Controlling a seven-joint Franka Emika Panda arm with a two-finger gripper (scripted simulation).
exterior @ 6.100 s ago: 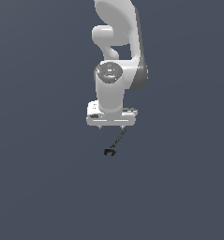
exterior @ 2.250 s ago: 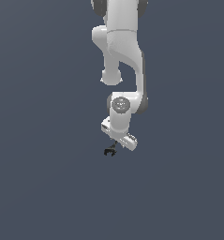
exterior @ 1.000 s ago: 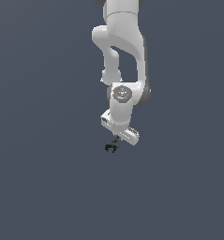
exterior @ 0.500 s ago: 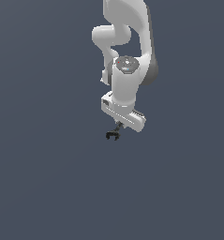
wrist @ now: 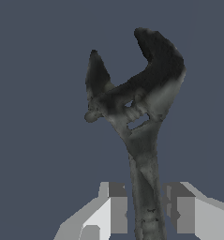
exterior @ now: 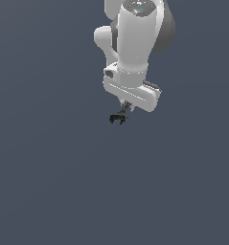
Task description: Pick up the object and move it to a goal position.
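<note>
Okay, I've got the arm [exterior: 135, 43] reaching straight down out of the exterior view's top edge, white links stacked, wrist pointing down over a plain dark grey-blue backdrop. Gripper [exterior: 126, 104] sits under the wide white hand block, tilted a bit so the block slopes lower toward the exterior view's right.

Hand: fingers closed in on the object [exterior: 119, 116], clamped on its slim handle. From the exterior cam I only see the dark forked head poking out below the hand, w/ a short bit of shaft leading up into the gripper; fingers themselves are too small to make out there.

Wrist cam fills that in: gripper [wrist: 146, 211] w/ two pale finger pads [wrist: 117, 208], one each side of the handle, both pressed close against it. The object [wrist: 137, 112] reads as an adjustable wrench, grey handle, blackened open head w/ two prongs and a slotted adjuster section at the neck. Head points away from the wrist, nothing touching it, just flat backdrop behind. Object hangs in the grip, clear of any surface I can see.
</note>
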